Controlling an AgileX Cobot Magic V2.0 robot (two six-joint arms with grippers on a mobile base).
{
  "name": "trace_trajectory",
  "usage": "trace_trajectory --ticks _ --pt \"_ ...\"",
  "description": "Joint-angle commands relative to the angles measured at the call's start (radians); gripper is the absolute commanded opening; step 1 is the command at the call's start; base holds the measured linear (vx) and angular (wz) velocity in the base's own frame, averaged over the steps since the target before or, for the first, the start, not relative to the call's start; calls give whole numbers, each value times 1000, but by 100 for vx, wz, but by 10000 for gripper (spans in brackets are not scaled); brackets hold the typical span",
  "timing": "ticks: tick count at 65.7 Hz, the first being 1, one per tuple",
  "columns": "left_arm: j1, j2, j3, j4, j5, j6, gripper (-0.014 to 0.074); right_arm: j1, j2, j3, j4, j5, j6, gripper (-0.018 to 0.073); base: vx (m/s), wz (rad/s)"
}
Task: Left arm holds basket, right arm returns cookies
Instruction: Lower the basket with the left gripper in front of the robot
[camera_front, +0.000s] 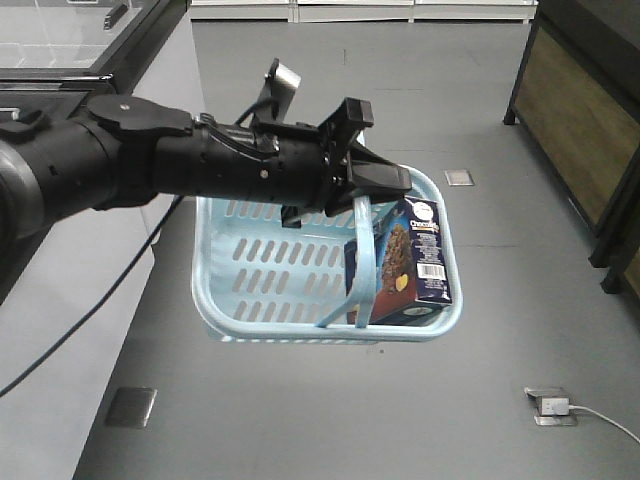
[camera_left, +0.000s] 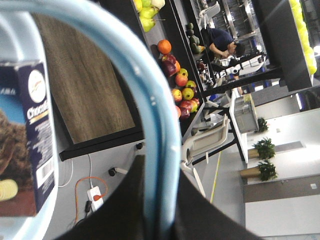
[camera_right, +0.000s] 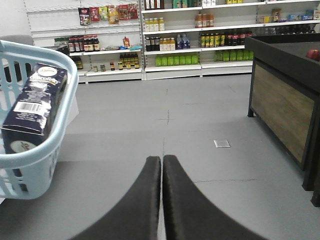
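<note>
The cookies (camera_front: 412, 262) are propped in the basket (camera_front: 262, 285), which is pinched by the left gripper (camera_front: 380, 182); the right gripper (camera_right: 162, 172) is pressed together, empty. They are judged light and crushable, best taken across the narrow sides.

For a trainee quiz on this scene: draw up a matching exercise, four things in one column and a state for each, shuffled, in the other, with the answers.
Column one:
1. basket
2. cookies
3. left gripper
4. right gripper

Column two:
A. shut, holding nothing
B. dark navy box, inside the basket
C. light blue, hanging clear of the floor
D. shut on the handle

Pairs: 1-C, 2-B, 3-D, 4-A.
</note>
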Motion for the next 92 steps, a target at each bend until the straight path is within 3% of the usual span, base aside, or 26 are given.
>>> trace_trajectory --ticks 1,5,19,32,45,59,92 --pt "-41 -55 64 -193 17 105 -7 -3 -11 -1 -7 -78 0 -8 0 0" --pt "-65 -58 157 -267 47 174 -7 -3 -11 -1 -7 -78 0 -8 0 0" --pt "-91 -62 408 -267 123 275 -7 -3 -11 -1 -7 -78 0 -8 0 0" --pt "-91 -62 510 -267 161 340 -7 -3 -11 -1 -7 -78 0 -8 0 0" --pt "-91 -62 523 -267 213 348 -7 -3 -11 -1 -7 -78 0 -8 0 0" --pt "-91 -62 523 -267 147 345 -7 -3 -11 -1 -7 -78 0 -8 0 0" --pt "-91 -58 523 -257 144 346 -7 -3 -10 -1 -7 -78 0 -8 0 0"
